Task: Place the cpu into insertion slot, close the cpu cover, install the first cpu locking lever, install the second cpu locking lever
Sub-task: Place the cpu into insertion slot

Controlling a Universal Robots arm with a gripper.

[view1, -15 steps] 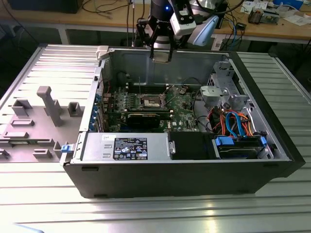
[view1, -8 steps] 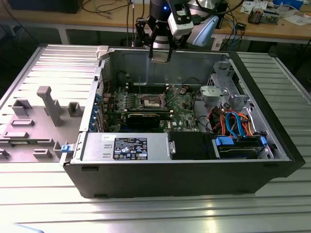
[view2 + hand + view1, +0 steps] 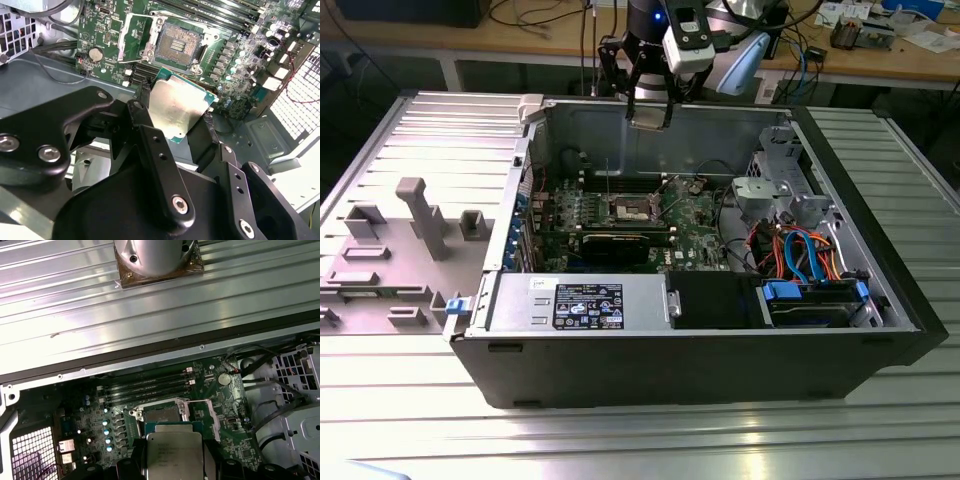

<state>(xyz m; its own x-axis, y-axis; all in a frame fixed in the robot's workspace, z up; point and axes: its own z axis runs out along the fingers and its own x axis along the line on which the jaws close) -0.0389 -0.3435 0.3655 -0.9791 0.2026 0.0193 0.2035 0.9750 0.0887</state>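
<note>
Above the open PC case (image 3: 670, 370), close to its rear wall, the gripper (image 3: 650, 100) hangs w/ the cpu (image 3: 650, 116) pinched btw. its fingers. In the second wrist view the black fingers (image 3: 139, 111) press on two opposite edges of the chip, and its silvery face looks slightly tilted. So the cpu is in the air, well apart from the board, not yet in the insertion slot (image 3: 177, 45).

Risks, as I judge them:
- The hold is on thin edges only. A jolt could let the chip slip or turn in the grasp.
- The pin field of the slot is bare. If the chip comes down tilted, or rotated vs. the socket, pins may bend.
- The cpu cover (image 3: 136, 36) is folded back just beside the slot, toward the coin battery (image 3: 95, 52). A finger passing low on that side could strike it.
- The memory slots (image 3: 150, 387) run near the socket, so there is little room for the fingers there.

Containers:
- The case holds the motherboard (image 3: 695, 225), a long black graphics card (image 3: 620, 243), the power supply (image 3: 580, 300) at the front, and a drive bay (image 3: 815, 300) w/ blue and orange cables (image 3: 800, 255).
- The insertion slot itself holds nothing.
</note>
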